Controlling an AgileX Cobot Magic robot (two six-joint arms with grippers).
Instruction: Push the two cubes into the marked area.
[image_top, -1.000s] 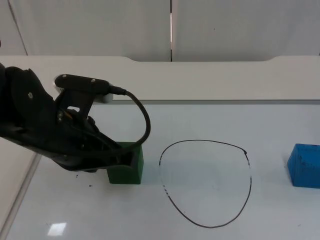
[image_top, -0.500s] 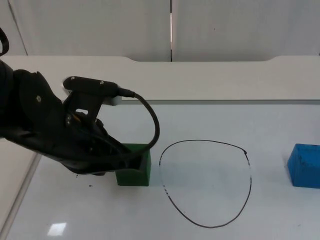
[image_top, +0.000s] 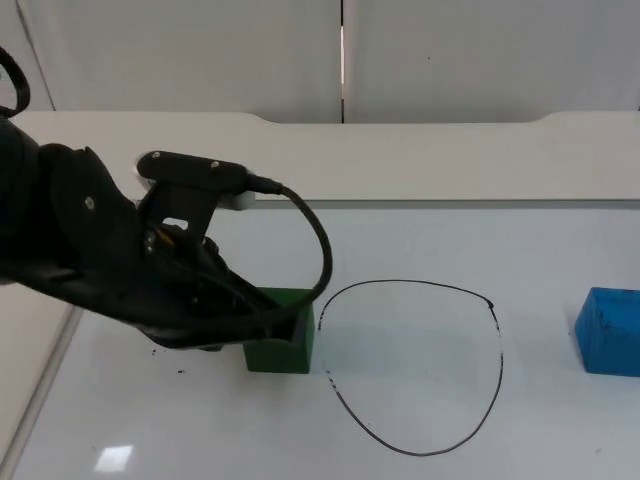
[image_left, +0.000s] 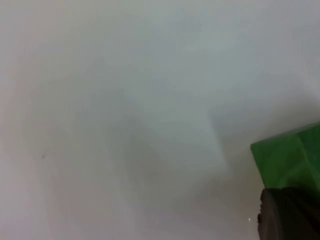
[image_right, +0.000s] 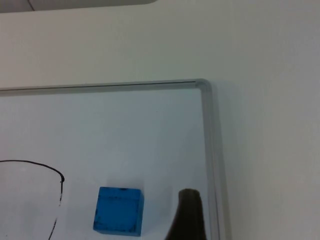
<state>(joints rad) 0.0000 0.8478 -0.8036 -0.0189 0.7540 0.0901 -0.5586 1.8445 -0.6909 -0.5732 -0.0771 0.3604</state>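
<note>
While pressed against green cube (image_top: 281, 342) just left of marked outline (image_top: 412, 367), left gripper (image_top: 268, 325), fingers' state unclear. Blue cube (image_top: 608, 331) well right, open bench (image_top: 420, 240) between. Right gripper (image_right: 187, 220) waiting, near cube.

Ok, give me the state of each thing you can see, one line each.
green cube: upright on the whiteboard, just outside the drawn outline, at its edge.
blue cube: upright, outside the outline, untouched.
left hand: low against the green cube.
right hand: waiting beside the blue cube.
</note>
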